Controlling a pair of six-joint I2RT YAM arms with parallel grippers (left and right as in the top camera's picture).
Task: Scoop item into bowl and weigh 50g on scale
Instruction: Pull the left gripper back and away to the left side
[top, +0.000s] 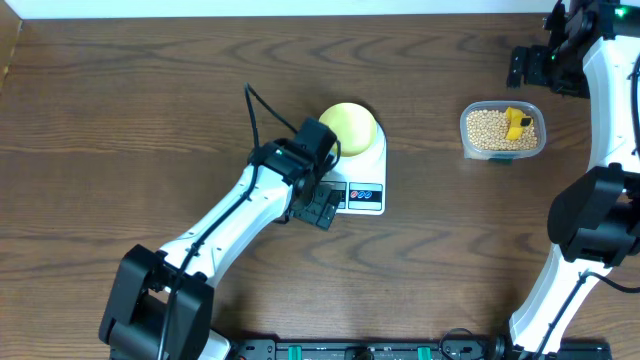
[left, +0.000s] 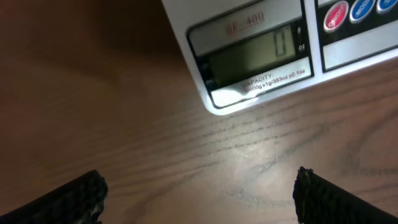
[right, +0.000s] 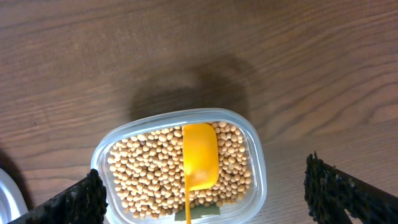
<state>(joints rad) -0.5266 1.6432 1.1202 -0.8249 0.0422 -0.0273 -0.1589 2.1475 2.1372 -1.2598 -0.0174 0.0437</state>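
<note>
On the brown wood-grain worktop (top: 120, 120) we first meet the left arm (top: 215, 232), which reaches from the bottom edge up and to the right. Its tool (left: 199, 190) hangs just at the near left corner of the scale (top: 376, 165), fingers spread wide apart with nothing between them; in the left wrist view only bare wood lies under the gap. That same view shows the scale's grey display (left: 255, 53) reading a single zero, with a red and a blue button (left: 336, 17) beside it on the white front edge.

The scale sits near the worktop's middle, and the pale yellow-green bowl (top: 350, 127) stands on its far half, partly overlapped at its left edge by the arm's wrist in the overhead view.

Further right, well apart from the scale, sits a clear plastic tub (top: 465, 130) filled with small tan beans (top: 485, 128). A yellow-orange scoop (top: 516, 122) lies in the beans, resting on top of them.

Above the tub, toward the far right corner, the right tool (right: 203, 183) hovers with its fingers wide apart, gripping nothing; in the right wrist view we see the tub and scoop below the gap between the fingers.
</note>
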